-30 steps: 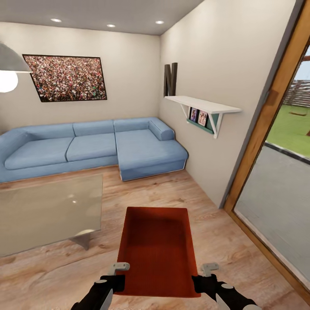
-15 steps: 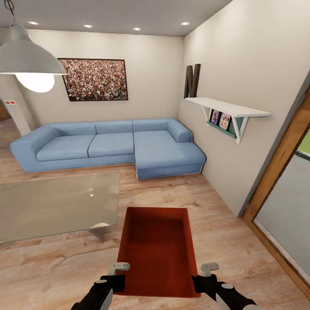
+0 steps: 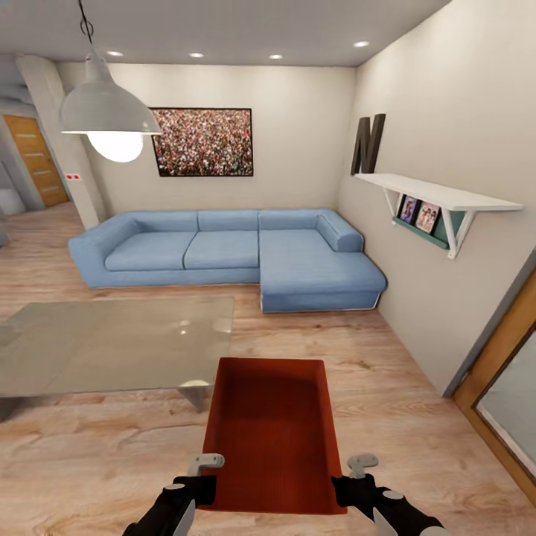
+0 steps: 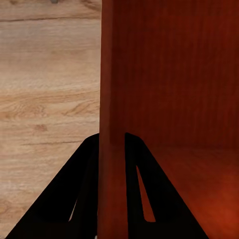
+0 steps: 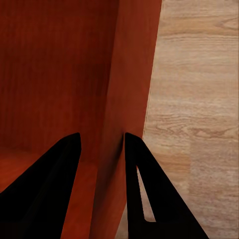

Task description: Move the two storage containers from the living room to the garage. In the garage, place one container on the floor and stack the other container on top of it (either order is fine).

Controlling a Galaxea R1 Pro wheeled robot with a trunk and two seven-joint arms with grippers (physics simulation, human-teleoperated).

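Wood-plank living room floor [image 3: 417, 417], blue sofa [image 3: 238, 249] mid-frame; bottom centre, my left gripper [image 4: 112, 149] and right gripper [image 5: 102, 149] each clamp a side wall of the storage container [image 3: 272, 432].

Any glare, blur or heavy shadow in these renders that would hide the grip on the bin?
Head view: sharp, evenly lit; lit white pendant lamp reflects as pale spots on the glass coffee table; the orange-red ribbed storage container is darkest at its far inside wall. Left wrist view: jaws are black silhouettes, no detail, yet plainly straddle the container wall. Right wrist view: the same, wall edge sharp.
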